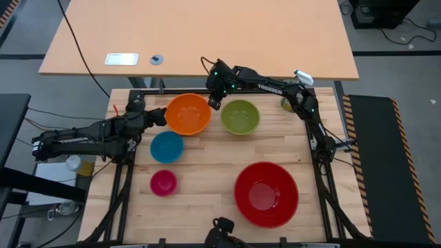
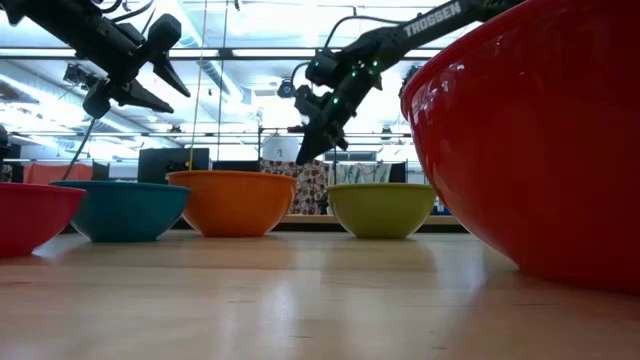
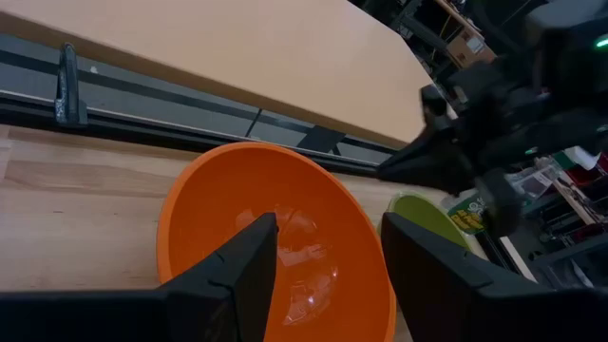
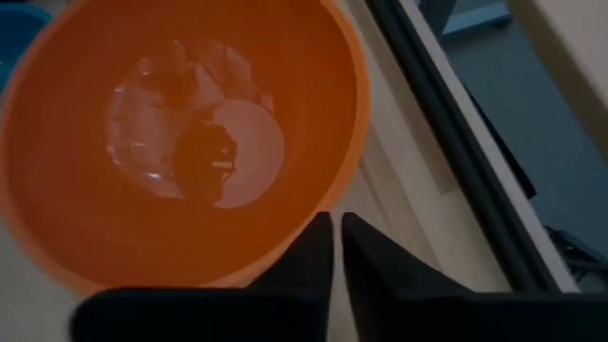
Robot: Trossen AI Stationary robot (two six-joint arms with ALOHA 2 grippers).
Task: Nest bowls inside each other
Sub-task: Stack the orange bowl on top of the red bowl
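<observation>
Five bowls rest on their bases on the wooden table. The orange bowl [image 1: 187, 114] and the lime green bowl [image 1: 240, 116] stand side by side at the far edge. The blue bowl [image 1: 167, 147] and the pink bowl [image 1: 163, 182] are at the left, and the large red bowl [image 1: 266, 194] is at the near right. My right gripper [image 1: 215, 103] hangs in the air above the gap between the orange and green bowls [image 2: 303, 157]; its fingers [image 4: 334, 249] stand a narrow slit apart with nothing between them. My left gripper [image 1: 160, 117] is open, raised over the orange bowl's left rim [image 3: 328, 266].
A spray bottle [image 1: 289, 102] stands at the table's far right corner behind my right arm. A light wooden desk [image 1: 200, 34] lies beyond the far edge. Black frame rails [image 1: 117, 186] run along the table's sides. Bare wood [image 1: 207, 172] shows between the blue, pink and red bowls.
</observation>
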